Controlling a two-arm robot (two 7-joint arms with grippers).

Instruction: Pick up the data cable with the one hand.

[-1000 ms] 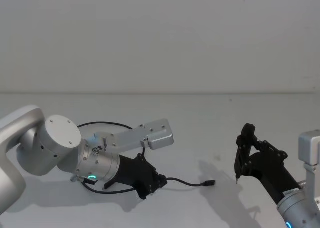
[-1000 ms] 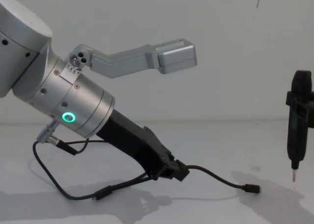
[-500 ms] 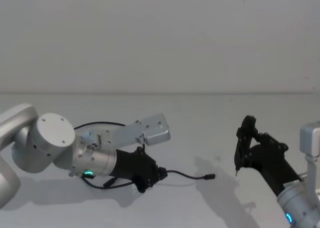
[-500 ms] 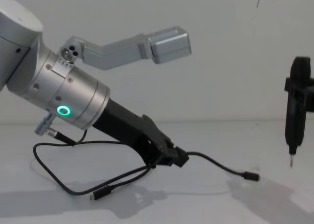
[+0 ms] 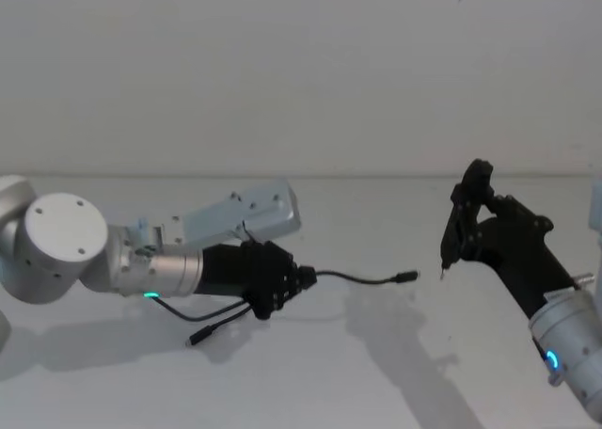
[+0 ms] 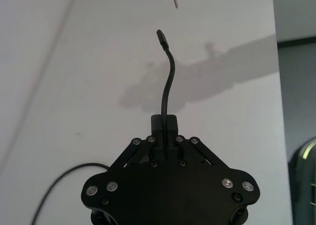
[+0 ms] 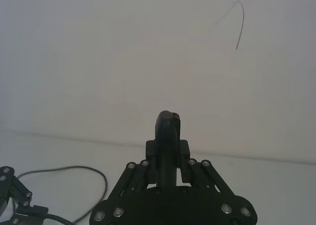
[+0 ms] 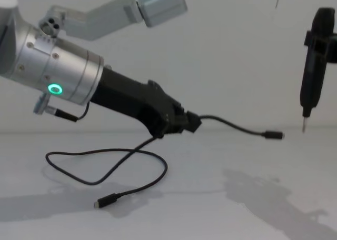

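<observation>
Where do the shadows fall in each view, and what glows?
Head view: soft shadows of both arms and the rod tool lie on the table, nearer the camera. Chest view: the green ring behind the left gripper, shut on the data cable, glows. Left wrist view: the right arm's shadow falls beside the cable.
</observation>
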